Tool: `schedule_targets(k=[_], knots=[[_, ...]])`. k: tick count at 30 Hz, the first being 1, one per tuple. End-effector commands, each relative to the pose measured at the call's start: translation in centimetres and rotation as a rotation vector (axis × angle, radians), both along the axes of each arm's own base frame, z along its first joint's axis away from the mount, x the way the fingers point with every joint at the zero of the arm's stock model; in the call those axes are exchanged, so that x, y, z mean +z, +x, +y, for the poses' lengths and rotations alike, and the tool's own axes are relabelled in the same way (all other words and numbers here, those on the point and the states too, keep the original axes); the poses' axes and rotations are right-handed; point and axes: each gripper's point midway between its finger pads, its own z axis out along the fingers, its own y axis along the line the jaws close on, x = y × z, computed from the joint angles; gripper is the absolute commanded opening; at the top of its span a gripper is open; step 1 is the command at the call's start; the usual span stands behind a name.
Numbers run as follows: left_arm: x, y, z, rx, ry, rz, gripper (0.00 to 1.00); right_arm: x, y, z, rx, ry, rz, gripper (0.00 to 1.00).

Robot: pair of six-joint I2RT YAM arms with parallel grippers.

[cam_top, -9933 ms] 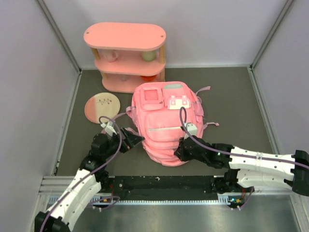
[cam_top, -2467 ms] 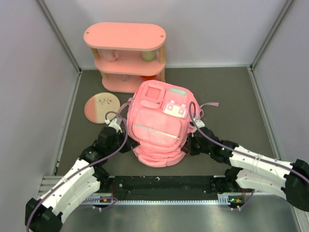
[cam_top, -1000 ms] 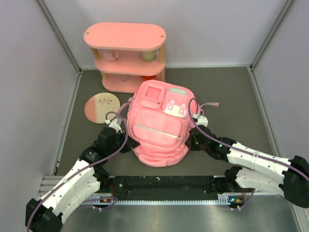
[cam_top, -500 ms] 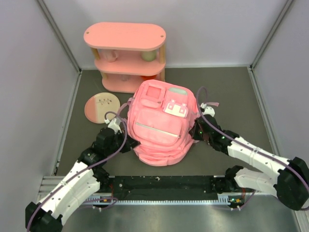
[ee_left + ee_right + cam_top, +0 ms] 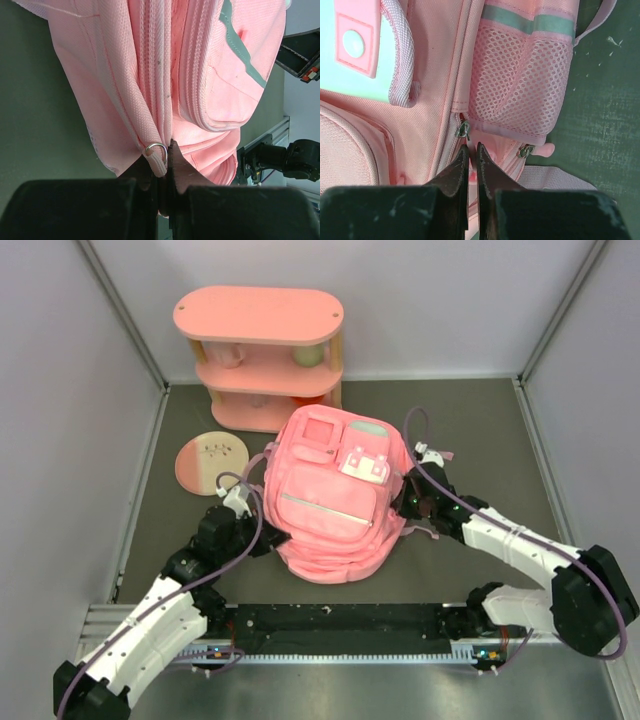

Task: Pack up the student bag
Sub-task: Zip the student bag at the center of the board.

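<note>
1. The left arm (image 5: 150,625) and the right arm (image 5: 510,540) have smooth white covers on the links and black housings at the joints.
2. A thin purple cable (image 5: 243,477) runs along the left arm and makes a loop near the wrist. A second purple cable (image 5: 407,435) does the same on the right arm.
3. A small white block (image 5: 232,498) sits at each wrist.
4. The left hand (image 5: 162,162) is matte black, and its two fingers become narrow toward the tips.
5. The right hand (image 5: 472,150) is black too, and its fingers (image 5: 452,177) carry small pale scratches.
</note>
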Motion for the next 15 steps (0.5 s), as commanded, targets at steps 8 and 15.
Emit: schedule_targets(k=[8, 15], knots=[[0.0, -0.3, -0.9, -0.096, -0.003, -0.032, 0.00, 1.3, 2.0, -3.9, -0.135, 0.032, -0.061, 0.37], [1.1, -1.0, -3.6, -0.240, -0.114, -0.013, 0.00, 2.3, -0.4, -3.0, -0.089, 0.157, -0.031, 0.72]])
